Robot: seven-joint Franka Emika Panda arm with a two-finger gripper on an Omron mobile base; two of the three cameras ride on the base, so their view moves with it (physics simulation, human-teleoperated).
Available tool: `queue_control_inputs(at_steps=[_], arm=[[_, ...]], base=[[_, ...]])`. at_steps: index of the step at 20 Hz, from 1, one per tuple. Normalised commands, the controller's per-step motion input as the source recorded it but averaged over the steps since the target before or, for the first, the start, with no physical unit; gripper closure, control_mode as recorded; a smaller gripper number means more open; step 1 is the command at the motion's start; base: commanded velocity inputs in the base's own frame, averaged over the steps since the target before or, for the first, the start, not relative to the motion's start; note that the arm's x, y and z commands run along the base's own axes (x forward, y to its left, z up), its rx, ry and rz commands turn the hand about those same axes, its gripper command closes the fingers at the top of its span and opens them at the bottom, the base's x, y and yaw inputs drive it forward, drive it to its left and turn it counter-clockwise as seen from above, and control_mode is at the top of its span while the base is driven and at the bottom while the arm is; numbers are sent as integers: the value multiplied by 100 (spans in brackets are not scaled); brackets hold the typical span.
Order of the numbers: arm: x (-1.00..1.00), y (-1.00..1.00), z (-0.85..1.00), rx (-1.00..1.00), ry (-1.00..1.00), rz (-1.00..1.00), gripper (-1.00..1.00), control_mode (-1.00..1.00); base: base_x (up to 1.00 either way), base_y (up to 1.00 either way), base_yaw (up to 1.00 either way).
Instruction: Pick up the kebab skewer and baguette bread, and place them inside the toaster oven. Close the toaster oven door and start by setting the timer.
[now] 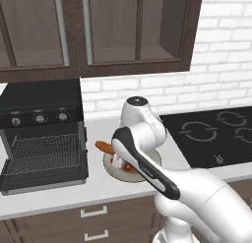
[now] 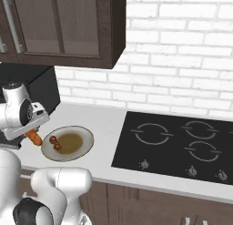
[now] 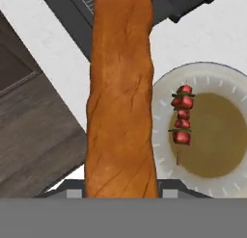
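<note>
The fingers (image 3: pixel 120 196) are gripping the baguette bread (image 3: pixel 120 97) above the surface (image 3: pixel 48 54); the kebab skewer (image 3: pixel 182 115) is lying on the plate (image 3: pixel 212 78); the toaster oven (image 1: pixel 42 134) is standing open.

White brick wall (image 2: pixel 182 60) runs behind pale countertop (image 2: pixel 109 124). Dark brown wall cabinets (image 1: pixel 98 30) are mounted above, fitted with vertical metal bar handles (image 1: pixel 87 28). Black stovetop (image 2: pixel 182 144) with ring marks is set flush in countertop; small knobs are placed along its front edge. Brown drawers (image 1: pixel 93 220) with pale handles are located below counter.
</note>
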Motion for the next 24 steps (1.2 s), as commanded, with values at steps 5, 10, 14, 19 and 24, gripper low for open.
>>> queue_control_inputs(at_steps=[5,10,14,19,24], arm=[[-11,100,28,-4,-7,29,100,-100],[-24,97,23,-12,-29,29,100,-100],[0,91,11,-7,-23,34,100,-100],[-2,82,10,-9,-27,31,100,-100],[77,27,3,0,-11,9,100,-100]], base=[[0,0,0],[0,0,0],[0,0,0],[0,0,0],[0,0,0]])
